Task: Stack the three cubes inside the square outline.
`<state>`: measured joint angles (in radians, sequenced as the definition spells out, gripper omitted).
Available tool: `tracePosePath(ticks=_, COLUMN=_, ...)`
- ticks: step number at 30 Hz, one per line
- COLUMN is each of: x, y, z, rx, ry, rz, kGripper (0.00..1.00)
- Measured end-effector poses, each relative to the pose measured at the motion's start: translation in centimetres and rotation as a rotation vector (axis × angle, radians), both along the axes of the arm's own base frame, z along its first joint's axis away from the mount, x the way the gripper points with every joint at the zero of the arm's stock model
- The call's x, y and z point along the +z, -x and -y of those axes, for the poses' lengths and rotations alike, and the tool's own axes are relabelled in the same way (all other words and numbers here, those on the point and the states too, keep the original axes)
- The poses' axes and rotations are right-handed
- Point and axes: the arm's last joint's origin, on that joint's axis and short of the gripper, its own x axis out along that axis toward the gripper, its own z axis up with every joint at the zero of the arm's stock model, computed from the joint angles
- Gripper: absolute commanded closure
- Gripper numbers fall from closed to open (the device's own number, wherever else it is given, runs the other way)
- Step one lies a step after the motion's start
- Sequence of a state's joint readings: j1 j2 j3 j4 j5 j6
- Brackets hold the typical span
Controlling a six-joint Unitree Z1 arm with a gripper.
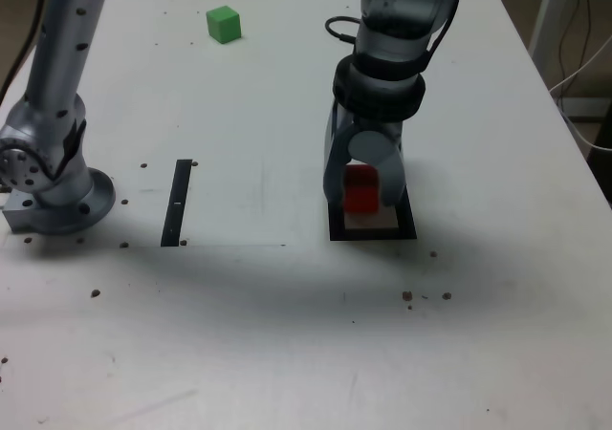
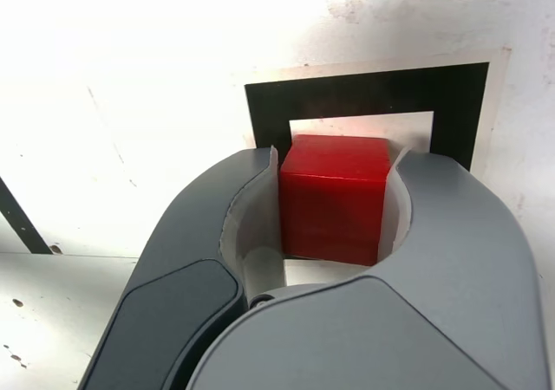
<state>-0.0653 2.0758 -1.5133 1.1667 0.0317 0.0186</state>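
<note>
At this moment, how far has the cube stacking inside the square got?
Nothing looks stacked. In hand: the small red cube sits between the gripper fingers over the thick black square outline; whether it is released is unclear. Left: the green cube at the table's far side; no yellow cube is in view.
</note>
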Motion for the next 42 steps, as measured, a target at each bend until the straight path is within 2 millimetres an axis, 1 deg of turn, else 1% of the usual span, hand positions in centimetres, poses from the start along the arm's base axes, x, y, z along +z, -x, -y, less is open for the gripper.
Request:
tracePosePath(ticks=1, x=0.0, y=0.0, z=0.0, rx=-0.003, ry=0.004, rz=0.003, kGripper=0.07)
tracePosePath(ticks=2, x=-0.1, y=-0.1, z=0.0, rx=-0.006, ry=0.007, rz=0.006, kGripper=0.03)
tracePosePath(ticks=4, x=-0.2, y=-0.1, z=0.0, rx=-0.008, ry=0.011, rz=0.006, kGripper=0.01)
tracePosePath(ticks=12, x=-0.3, y=0.0, z=0.0, rx=-0.005, ry=0.012, rz=0.003, kGripper=0.01)
tracePosePath(ticks=16, x=-0.3, y=0.4, z=-0.1, rx=-0.005, ry=0.01, rz=-0.004, kGripper=0.01)
tracePosePath(ticks=23, x=1.2, y=1.9, z=-0.7, rx=0.0, ry=-0.026, rz=-0.004, kGripper=0.01)
tracePosePath(ticks=27, x=1.6, y=2.3, z=-1.1, rx=0.003, ry=-0.042, rz=-0.014, kGripper=0.01)
tracePosePath(ticks=36, x=2.8, y=2.5, z=-4.4, rx=-0.013, ry=-0.056, rz=-0.017, kGripper=0.01)
tracePosePath(ticks=42, x=4.1, y=2.6, z=-7.4, rx=-0.01, ry=-0.088, rz=-0.038, kGripper=0.01)
